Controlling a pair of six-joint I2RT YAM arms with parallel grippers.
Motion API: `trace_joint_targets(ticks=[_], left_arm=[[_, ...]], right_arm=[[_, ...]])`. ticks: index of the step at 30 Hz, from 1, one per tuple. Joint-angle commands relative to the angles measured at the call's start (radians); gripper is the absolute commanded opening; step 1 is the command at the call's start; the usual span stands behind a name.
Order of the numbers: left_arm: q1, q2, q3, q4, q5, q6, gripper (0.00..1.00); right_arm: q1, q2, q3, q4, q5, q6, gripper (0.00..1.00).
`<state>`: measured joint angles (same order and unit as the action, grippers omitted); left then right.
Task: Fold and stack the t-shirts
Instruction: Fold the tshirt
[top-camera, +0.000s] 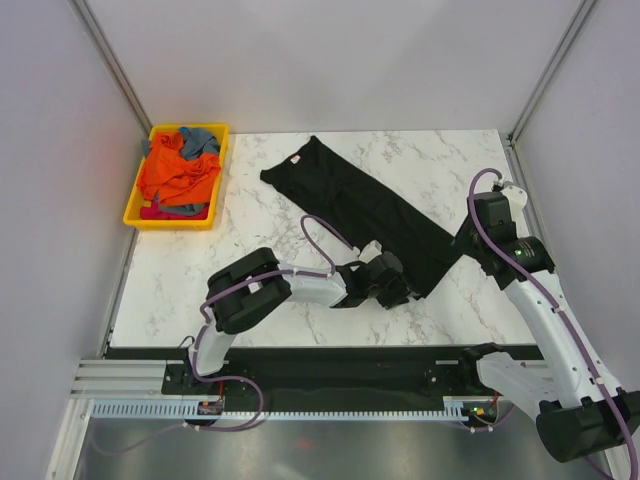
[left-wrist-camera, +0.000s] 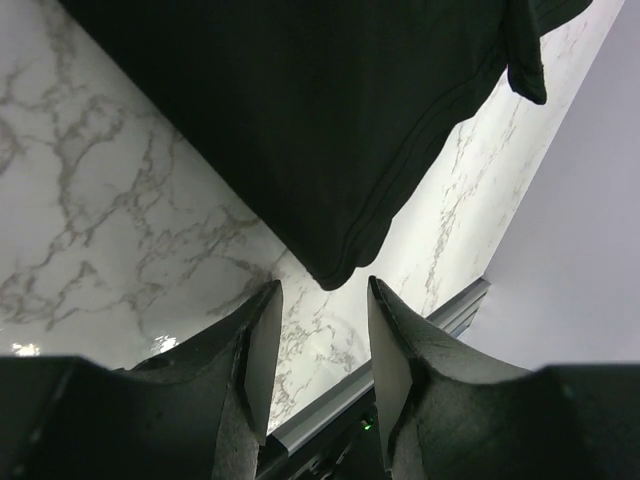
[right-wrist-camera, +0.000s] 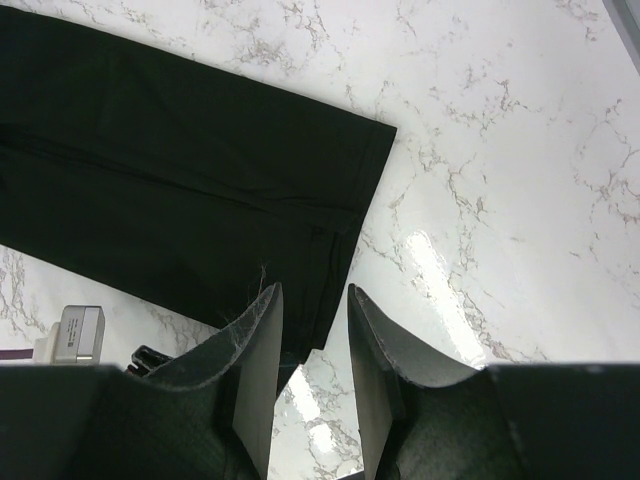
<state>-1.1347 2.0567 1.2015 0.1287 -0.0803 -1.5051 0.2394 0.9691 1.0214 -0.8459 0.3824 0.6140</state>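
Note:
A large black t-shirt (top-camera: 370, 210) lies as a long folded strip running diagonally across the marble table. My left gripper (top-camera: 405, 290) is open and empty at the strip's near end. In the left wrist view (left-wrist-camera: 322, 300) a corner of the black shirt (left-wrist-camera: 320, 120) lies just ahead of its fingertips. My right gripper (top-camera: 462, 245) is open and empty at the strip's right edge. In the right wrist view (right-wrist-camera: 312, 300) it hovers over a hemmed corner of the black shirt (right-wrist-camera: 150, 180). An orange t-shirt (top-camera: 178, 175) and a grey-blue one (top-camera: 200, 138) lie crumpled in the tray.
The yellow plastic tray (top-camera: 135, 205) stands at the table's far left corner. Grey walls close in the table on three sides. The metal rail (left-wrist-camera: 400, 385) of the near table edge runs close behind my left gripper.

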Motion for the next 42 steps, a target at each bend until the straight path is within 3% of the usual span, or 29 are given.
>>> trace_joint_targets(ticks=[1, 8, 9, 10, 13, 14, 21, 30, 36, 38, 39, 40, 42], left_arm=[[-0.011, 0.040, 0.039, -0.014, -0.029, -0.040, 0.48], [-0.010, 0.080, 0.082, -0.049, -0.024, -0.047, 0.33], [-0.010, 0.082, 0.082, -0.061, -0.022, -0.050, 0.29], [-0.010, 0.079, 0.078, -0.064, -0.022, -0.049, 0.18], [-0.008, 0.050, 0.049, -0.087, -0.027, -0.049, 0.02], [-0.008, 0.039, 0.038, -0.095, -0.032, -0.035, 0.02], [-0.007, -0.180, -0.156, -0.236, -0.032, 0.034, 0.02], [-0.010, -0.510, -0.641, -0.282, 0.063, 0.029, 0.02], [-0.008, -0.697, -0.709, -0.495, 0.001, 0.065, 0.02], [-0.008, -0.760, -0.715, -0.537, -0.001, 0.080, 0.09], [-0.010, -0.779, -0.708, -0.560, 0.007, 0.088, 0.17], [-0.008, -0.794, -0.697, -0.580, 0.013, 0.095, 0.34], [0.004, -0.836, -0.634, -0.607, 0.004, 0.138, 0.46]], right_arm=[[-0.002, -0.020, -0.004, 0.022, 0.016, 0.004, 0.41], [-0.002, -0.029, -0.009, 0.022, 0.016, 0.003, 0.40], [-0.003, -0.029, -0.010, 0.021, 0.015, 0.001, 0.41], [-0.002, -0.029, -0.011, 0.021, 0.015, 0.000, 0.41], [-0.003, -0.032, -0.011, 0.021, 0.009, -0.005, 0.41], [-0.002, -0.032, -0.011, 0.022, 0.003, -0.008, 0.41], [-0.002, -0.001, -0.009, 0.028, -0.145, -0.100, 0.41], [0.000, 0.062, -0.182, 0.160, -0.445, -0.186, 0.41], [0.009, 0.074, -0.323, 0.257, -0.557, -0.154, 0.41], [0.023, 0.086, -0.340, 0.275, -0.560, -0.132, 0.41], [0.027, 0.098, -0.363, 0.287, -0.566, -0.125, 0.41], [0.034, 0.105, -0.374, 0.298, -0.565, -0.100, 0.41], [0.063, 0.129, -0.405, 0.335, -0.567, -0.080, 0.41]])
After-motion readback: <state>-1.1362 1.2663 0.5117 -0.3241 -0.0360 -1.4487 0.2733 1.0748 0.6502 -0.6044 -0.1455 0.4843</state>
